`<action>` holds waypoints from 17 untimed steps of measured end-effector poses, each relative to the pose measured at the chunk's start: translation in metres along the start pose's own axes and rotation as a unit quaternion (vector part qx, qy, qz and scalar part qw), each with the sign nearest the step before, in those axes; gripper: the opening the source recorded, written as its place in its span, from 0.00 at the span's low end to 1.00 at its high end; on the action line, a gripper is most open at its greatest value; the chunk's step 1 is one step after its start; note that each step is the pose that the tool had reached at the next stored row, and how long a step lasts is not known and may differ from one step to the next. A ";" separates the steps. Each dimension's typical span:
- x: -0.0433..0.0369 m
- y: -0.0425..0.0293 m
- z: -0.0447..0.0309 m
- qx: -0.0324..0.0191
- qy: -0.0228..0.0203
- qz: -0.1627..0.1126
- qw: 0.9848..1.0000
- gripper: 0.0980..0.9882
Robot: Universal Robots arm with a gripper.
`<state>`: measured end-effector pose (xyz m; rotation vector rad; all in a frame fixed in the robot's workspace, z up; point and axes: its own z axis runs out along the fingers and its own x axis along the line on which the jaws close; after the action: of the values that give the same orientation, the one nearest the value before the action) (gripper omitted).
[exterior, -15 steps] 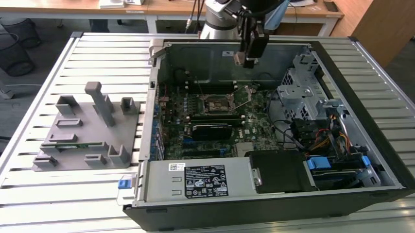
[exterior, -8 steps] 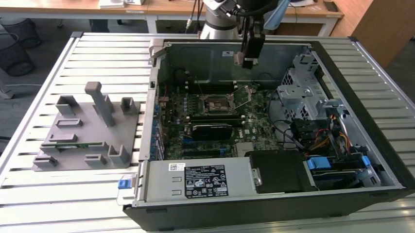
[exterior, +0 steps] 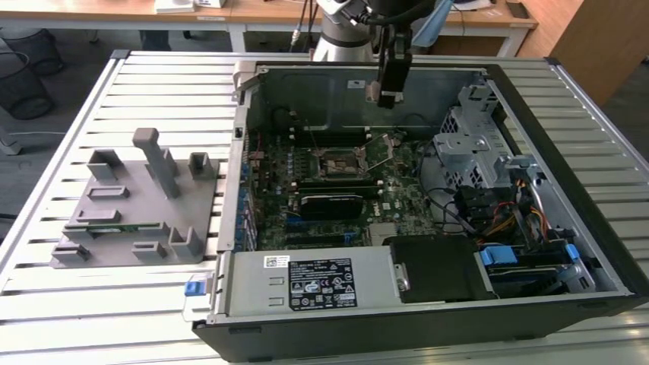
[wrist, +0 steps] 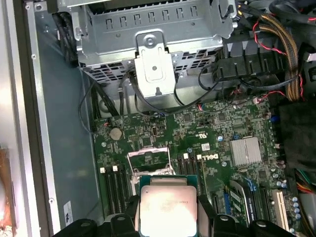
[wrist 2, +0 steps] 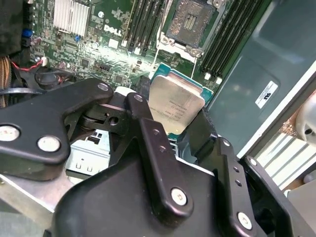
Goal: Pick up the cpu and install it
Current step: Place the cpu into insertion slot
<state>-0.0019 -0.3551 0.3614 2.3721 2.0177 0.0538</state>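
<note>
The cpu is a small flat square chip with a pale silver metal top and a green rim. My gripper is shut on it, one black finger against each side. In the first wrist view the cpu hangs above the green motherboard, a little off from the open metal-framed socket. In the exterior view my gripper hangs inside the open computer case, above the board and behind the socket, near the case's back wall.
A grey plastic fixture with a thin green memory stick stands on the slatted table at the exterior view's left. Inside the case are a metal drive cage, bundled cables, the power supply and memory slots.
</note>
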 end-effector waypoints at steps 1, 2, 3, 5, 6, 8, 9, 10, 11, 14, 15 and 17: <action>0.0000 0.0000 0.0002 0.000 0.000 -0.009 1.000 0.50; -0.0001 0.0000 0.0005 0.000 0.001 -0.018 1.000 0.50; 0.0000 0.0000 0.0008 0.000 0.001 -0.027 1.000 0.50; -0.0001 0.0000 0.0014 0.000 0.002 -0.046 0.999 0.50; -0.0001 0.0000 0.0017 0.000 0.002 -0.055 0.999 0.50; -0.0001 -0.0001 0.0023 0.001 0.003 -0.066 0.998 0.50; -0.0001 -0.0001 0.0028 0.001 0.003 -0.069 0.998 0.50; -0.0002 -0.0002 0.0031 0.001 0.003 -0.071 0.997 0.50; -0.0002 -0.0002 0.0035 0.001 0.003 -0.072 0.997 0.50; -0.0002 -0.0004 0.0049 0.000 0.003 -0.075 0.997 0.50; -0.0002 -0.0004 0.0054 0.000 0.003 -0.076 0.997 0.50; -0.0003 -0.0006 0.0065 0.000 0.004 -0.077 0.997 0.50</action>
<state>-0.0023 -0.3553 0.3549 2.2104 2.1974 0.0581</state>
